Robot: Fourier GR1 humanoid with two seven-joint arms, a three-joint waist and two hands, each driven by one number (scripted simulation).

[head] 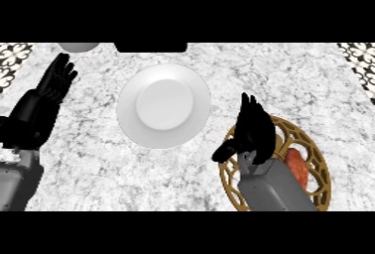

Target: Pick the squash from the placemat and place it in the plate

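- The right robot hand [253, 130] hangs over the left part of the round, gold-brown openwork placemat [311, 149], fingers close together, thumb out to the side, with nothing in it.
- The squash, a reddish-orange oblong vegetable [296, 165], lies on that placemat to the right of the right forearm and nearer the view's lower edge than the fingertips; the forearm hides part of it.
- Risk, as I judge it: the fingers point past the squash rather than at it, so closing from this pose would catch only the mat's lattice. The robot hand likely has to draw back and shift right first.
- A second risk: the squash looks rounded and may roll on the openwork surface if nudged on one side, possibly off the mat onto the grey-white speckled stone worktop [293, 79].
- Fingers could also snag in the mat's holes and drag it.
- The round white plate [132, 109] stands on the worktop well left of the placemat, with bare stone between them; nothing blocks the carry.
- The left robot hand [55, 79] rests at the view's left edge, fingers straight and up, holding nothing, beside the plate but apart from it.
- At the far edge sit a pale rounded object [78, 46] and a black shape [150, 47], both cut off and clear of the route.
- Patterned black-and-white strips [13, 54] show at the top corners.
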